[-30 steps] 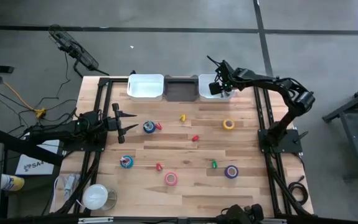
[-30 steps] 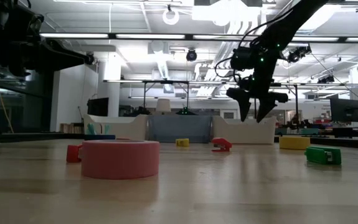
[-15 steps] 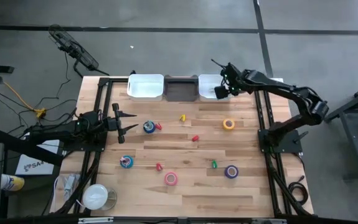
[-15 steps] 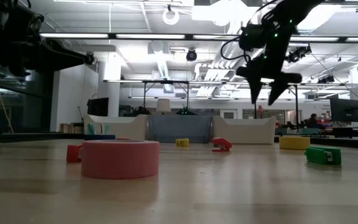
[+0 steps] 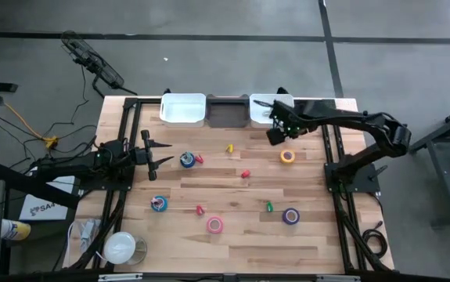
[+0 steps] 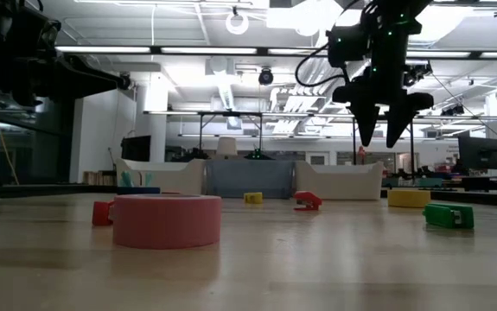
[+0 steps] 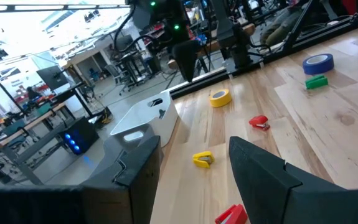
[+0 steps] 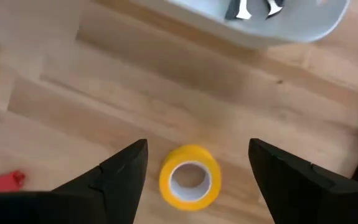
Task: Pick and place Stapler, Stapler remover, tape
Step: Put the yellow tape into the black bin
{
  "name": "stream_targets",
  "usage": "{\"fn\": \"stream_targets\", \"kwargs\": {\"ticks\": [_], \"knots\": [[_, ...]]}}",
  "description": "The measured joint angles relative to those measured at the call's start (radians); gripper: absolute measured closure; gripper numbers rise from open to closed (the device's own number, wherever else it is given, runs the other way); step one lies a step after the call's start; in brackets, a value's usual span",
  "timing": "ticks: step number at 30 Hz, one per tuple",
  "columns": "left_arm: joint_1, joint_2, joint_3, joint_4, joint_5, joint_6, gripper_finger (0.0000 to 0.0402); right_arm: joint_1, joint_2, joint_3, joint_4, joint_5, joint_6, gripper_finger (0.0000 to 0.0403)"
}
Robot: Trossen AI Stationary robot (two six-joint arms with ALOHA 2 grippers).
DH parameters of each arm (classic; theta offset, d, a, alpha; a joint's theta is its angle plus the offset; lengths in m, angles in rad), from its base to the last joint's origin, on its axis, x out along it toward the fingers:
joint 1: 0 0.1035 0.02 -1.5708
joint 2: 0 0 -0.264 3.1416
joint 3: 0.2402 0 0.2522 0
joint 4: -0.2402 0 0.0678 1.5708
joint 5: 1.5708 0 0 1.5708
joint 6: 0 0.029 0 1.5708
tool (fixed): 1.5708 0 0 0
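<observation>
Table: pale wooden plank top (image 5: 232, 235), strewn with small coloured pieces.
Bins: white plastic tray (image 5: 183, 110), dark grey tray (image 5: 228, 110) and second white tray (image 5: 261, 104) in a row along the far edge.
Right gripper (image 5: 275, 135): raised over the table just in front of the second white tray, fingers spread apart, empty.
Left gripper (image 5: 162, 153): raised at the table's left side, fingers apart, empty.
Tape: yellow ring-shaped roll (image 8: 190, 177) near the right gripper; pink roll (image 5: 215, 225), purple roll (image 5: 290, 216), blue rolls (image 5: 187, 160) (image 5: 159, 204) well apart.
</observation>
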Motion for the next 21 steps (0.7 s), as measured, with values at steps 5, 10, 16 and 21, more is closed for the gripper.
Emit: {"fn": "stream_targets", "kwargs": {"ticks": [5, 10, 16, 21], "knots": [[0.0, 0.0, 0.0, 0.0, 0.0, 0.0, 0.0215, 0.069, 0.043, -0.001, -0.02, 0.001, 0.054, 0.0132], [0.0, 0.0, 0.0, 0.0, 0.0, 0.0, 0.0215, 0.109, 0.1, -0.001, -0.026, -0.019, 0.068, 0.0132], [0.0, 0.0, 0.0, 0.0, 0.0, 0.0, 0.0215, 0.126, 0.159, -0.002, -0.068, -0.047, 0.088, 0.0132], [0.0, 0.0, 0.0, 0.0, 0.0, 0.0, 0.0215, 0.133, 0.198, -0.002, -0.093, -0.053, 0.098, 0.0132]]}}
